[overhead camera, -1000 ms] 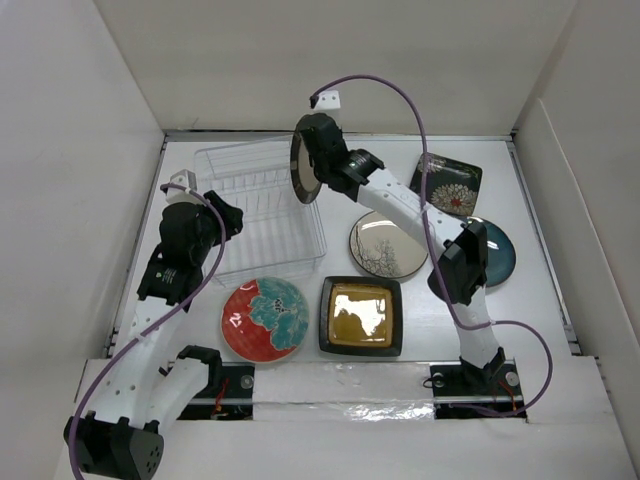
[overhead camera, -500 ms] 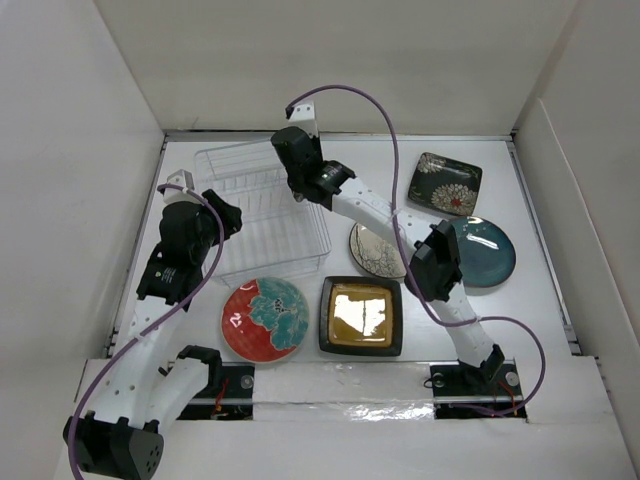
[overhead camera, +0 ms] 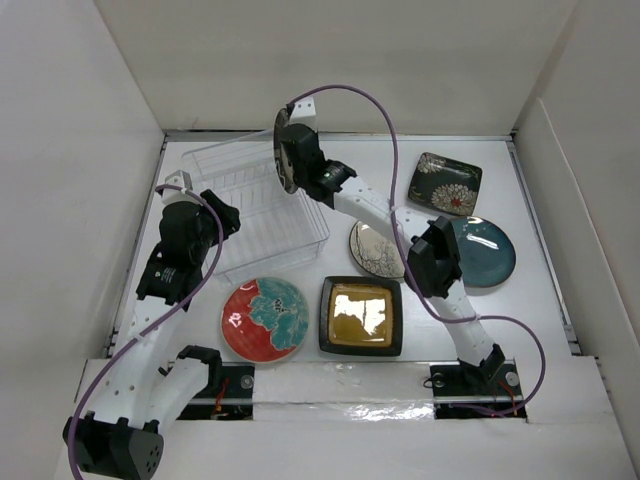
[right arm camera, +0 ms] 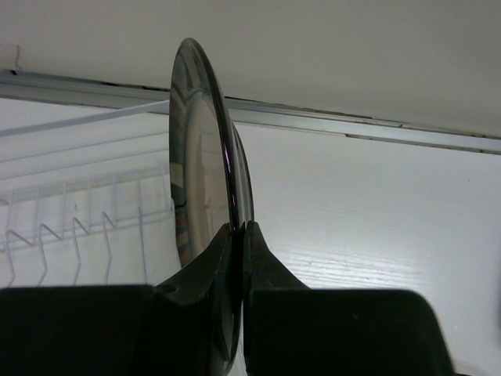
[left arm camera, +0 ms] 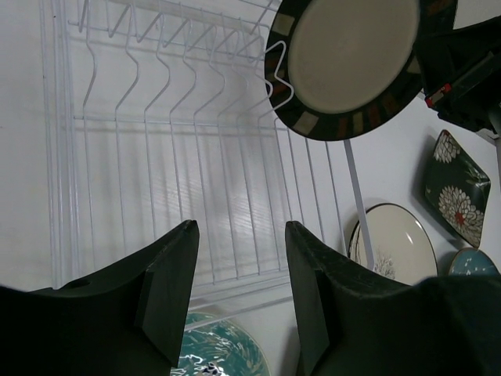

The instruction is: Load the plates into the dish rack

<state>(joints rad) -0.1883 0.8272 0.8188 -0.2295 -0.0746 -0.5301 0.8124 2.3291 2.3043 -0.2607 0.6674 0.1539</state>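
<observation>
Dark-rimmed plate (left arm camera: 352,55) farther left, over dish rack (overhead camera: 250,215); white table (overhead camera: 540,300), white walls (overhead camera: 350,60).

The white table (overhead camera: 540,300) carries a clear dish rack (overhead camera: 262,215) in its far left part and five plates that lie flat on its surface. Near the front edge are a red plate with teal flowers (overhead camera: 264,319) and, just beside it on the right, a square black and gold plate (overhead camera: 361,316). Behind these lies a cream plate with a branch pattern (overhead camera: 372,250), partly hidden, with a teal plate (overhead camera: 490,252) further right and a square dark plate with flowers (overhead camera: 445,184) behind that one.
</observation>
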